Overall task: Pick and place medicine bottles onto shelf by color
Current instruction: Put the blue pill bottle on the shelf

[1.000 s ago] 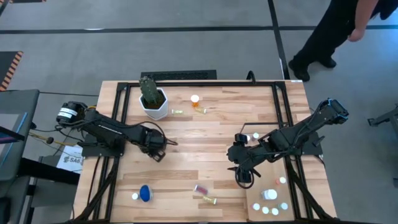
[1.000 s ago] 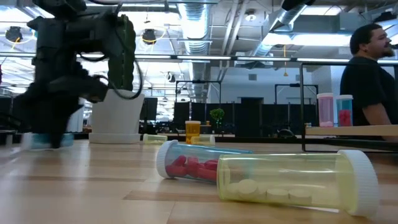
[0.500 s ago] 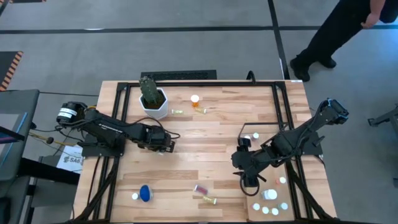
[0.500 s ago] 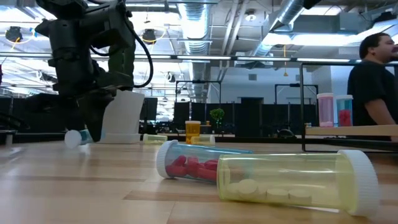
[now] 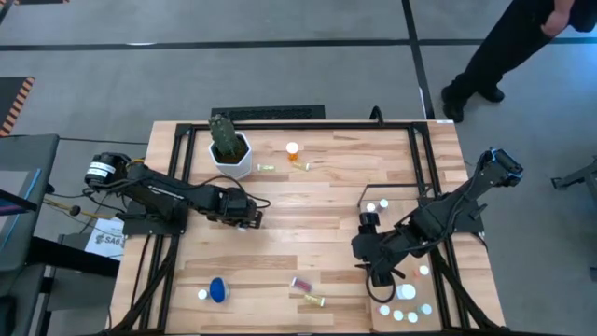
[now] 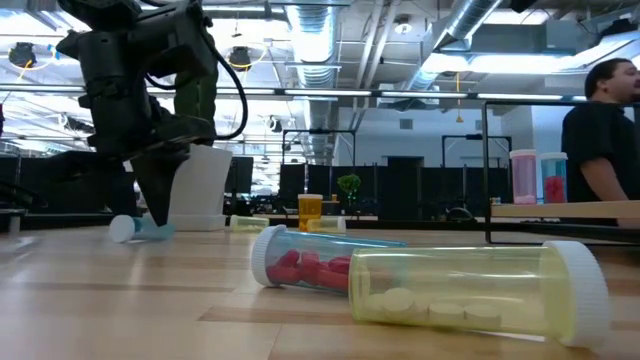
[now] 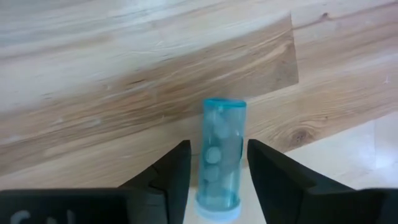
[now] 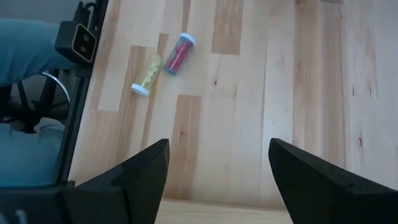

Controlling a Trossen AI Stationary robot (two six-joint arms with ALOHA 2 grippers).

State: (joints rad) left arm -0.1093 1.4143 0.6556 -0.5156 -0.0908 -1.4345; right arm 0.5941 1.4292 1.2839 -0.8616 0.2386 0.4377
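Between my left fingers: the teal bottle [image 7: 221,155] lies flat on the tabletop [image 5: 308,215], a finger on each side.
Left gripper [image 7: 214,171]: part open, gripping nothing, low over the wood.
Right gripper [image 8: 217,180]: fingers parted, holding nothing, raised above the shelf [image 5: 434,303].
Ahead of my right claw: a yellow-green bottle [image 8: 147,74] and a red-filled bottle [image 8: 177,54] lie side by side.
Beside my right claw: white-capped bottles [image 5: 405,292] stand on the shelf.

A white pot with a cactus [image 5: 229,149] stands on the planked bench [image 5: 317,210]; a person [image 5: 508,47] stands beyond it.
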